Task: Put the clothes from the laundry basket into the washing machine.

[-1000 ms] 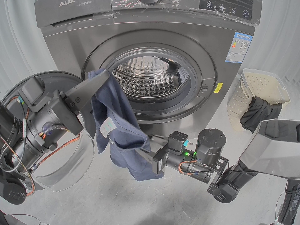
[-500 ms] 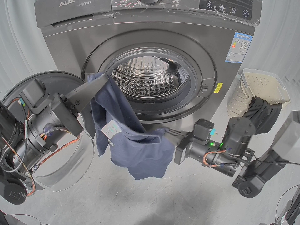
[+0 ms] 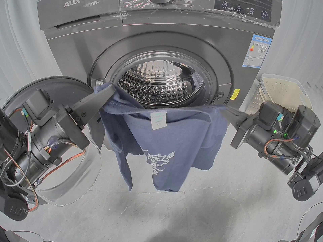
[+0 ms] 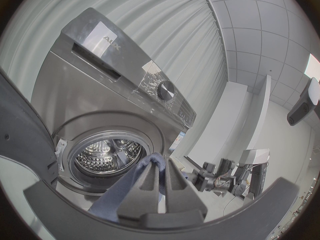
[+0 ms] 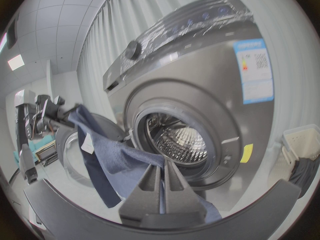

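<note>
Left gripper (image 3: 108, 90): it is clenched on one upper corner of the blue T-shirt (image 3: 178, 142), just in front of the left edge of the drum opening. In the left wrist view the cloth is seen pinched between the two fingers (image 4: 151, 180).
Right gripper (image 3: 229, 112): it is clamped on the other upper corner of the same T-shirt, before the right side of the machine front and near the laundry basket.
Washing machine (image 3: 202, 41): a grey front loader is seen, with clear film over its control panel. The drum (image 3: 158, 81) is open to view, and no clothes are seen in it.
Door (image 3: 54, 84): it is swung fully open to the left, behind the left arm.
Blue T-shirt: it is held in the air between both grippers. Its top edge is stretched across the lower part of the opening, and the rest hangs down in front of the machine, outside the drum. A white print is seen on it.
Laundry basket (image 3: 286, 88): it is cream coloured and stands at the right of the machine.
Dark garment (image 3: 279, 118): it is draped over the front rim of the basket.
Tag (image 3: 158, 120): a small white tag is seen near the top edge of the T-shirt.
</note>
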{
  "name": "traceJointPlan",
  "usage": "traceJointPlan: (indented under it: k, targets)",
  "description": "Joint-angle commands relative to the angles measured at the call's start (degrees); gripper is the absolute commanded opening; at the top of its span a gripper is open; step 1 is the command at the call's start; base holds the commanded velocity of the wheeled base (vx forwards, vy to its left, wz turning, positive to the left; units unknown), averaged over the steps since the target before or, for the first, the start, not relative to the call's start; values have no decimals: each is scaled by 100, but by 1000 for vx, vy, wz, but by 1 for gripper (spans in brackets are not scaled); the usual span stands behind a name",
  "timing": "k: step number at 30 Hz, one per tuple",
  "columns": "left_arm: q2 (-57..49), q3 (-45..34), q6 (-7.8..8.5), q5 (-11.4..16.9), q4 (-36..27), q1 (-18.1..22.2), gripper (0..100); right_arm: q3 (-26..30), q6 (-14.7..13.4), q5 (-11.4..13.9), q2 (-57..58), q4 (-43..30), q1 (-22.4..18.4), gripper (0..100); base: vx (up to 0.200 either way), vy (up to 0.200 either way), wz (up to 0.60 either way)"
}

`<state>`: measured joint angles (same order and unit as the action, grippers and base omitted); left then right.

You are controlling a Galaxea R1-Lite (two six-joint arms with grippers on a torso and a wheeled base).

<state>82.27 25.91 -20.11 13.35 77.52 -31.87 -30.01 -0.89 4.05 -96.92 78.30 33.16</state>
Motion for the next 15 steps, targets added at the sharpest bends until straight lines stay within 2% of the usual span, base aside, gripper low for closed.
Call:
traceJointPlan:
  k: [1, 3, 8, 10, 15]
  targets:
    - [-1, -112, 34, 1, -62, 84, 0, -48, -25, -203, 454, 19, -117, 0, 0, 0, 0]
    - [34, -174, 201, 10, -167, 225, 0, -172, -122, -440, 498, -43, -125, 0, 0, 0, 0]
    - [-18, -200, 579, 27, -510, 488, 0, -409, -157, -519, 533, -17, -152, 0, 0, 0, 0]
    - [-62, -226, 632, 27, -527, 480, 0, -435, -157, -528, 560, -8, -169, 0, 0, 0, 0]
    - [-89, -174, 640, 27, -483, 444, 0, -506, -157, -537, 621, -17, -301, 0, 0, 0, 0]
